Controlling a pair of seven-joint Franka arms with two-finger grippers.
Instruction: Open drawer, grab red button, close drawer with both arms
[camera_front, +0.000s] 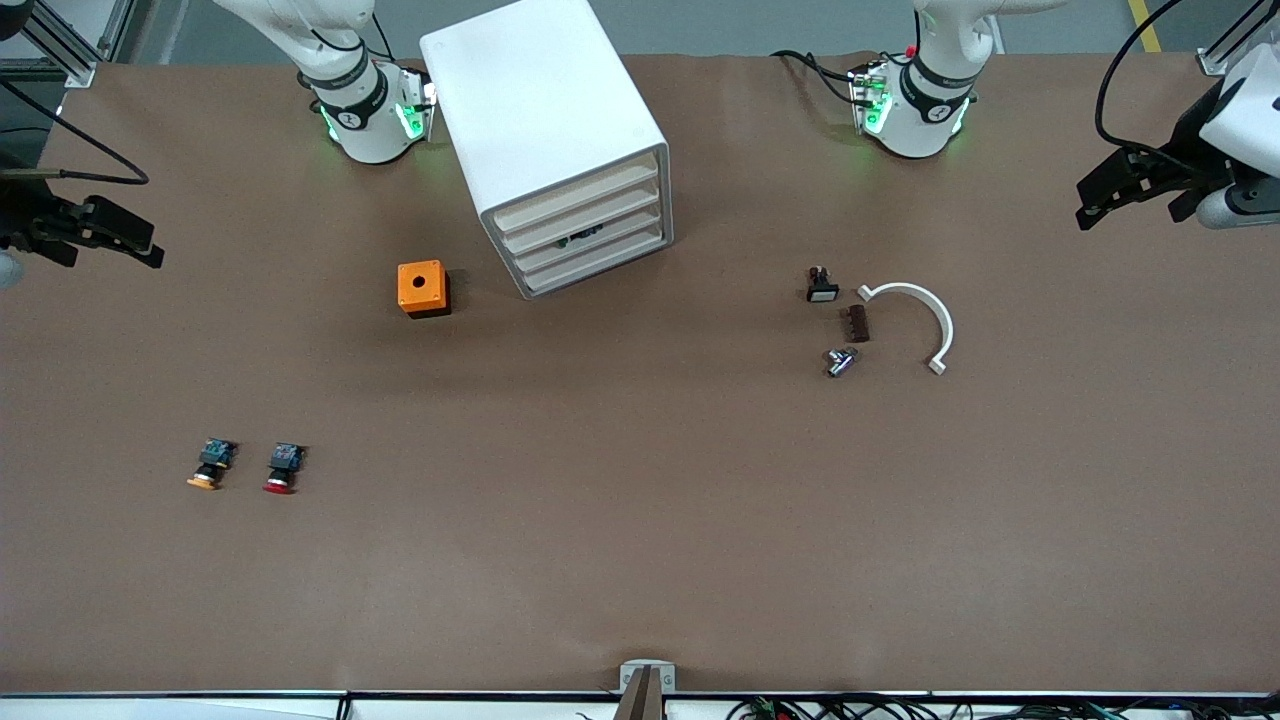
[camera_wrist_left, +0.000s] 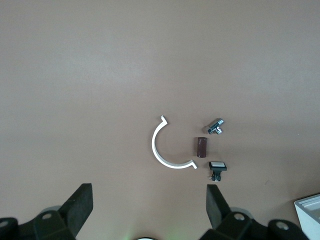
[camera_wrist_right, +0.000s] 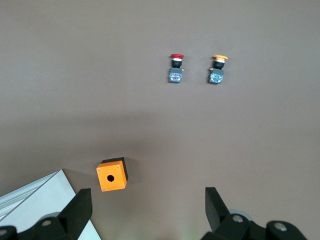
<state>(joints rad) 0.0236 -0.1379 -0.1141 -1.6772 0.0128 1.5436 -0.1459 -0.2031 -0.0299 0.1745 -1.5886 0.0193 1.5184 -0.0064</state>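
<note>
While both arms wait aloft at the table's ends, the brown table (camera_front: 640, 560) spreads wide, grey floor along its 12 o'clock edge. White cabinet (camera_front: 548, 140): four stacked drawers (camera_front: 588, 237), all shut, fronts toward 5 o'clock. Right gripper (camera_front: 110, 238): fingers spread wide, holding nothing, over the right arm's end. Left gripper (camera_front: 1130, 190): likewise wide and empty, over the left arm's end. Orange cube (camera_front: 423, 288): beside the cabinet. Red button (camera_front: 283, 467): at 5 o'clock from the right gripper, well apart, just beside the orange-capped button (camera_front: 211, 465).
</note>
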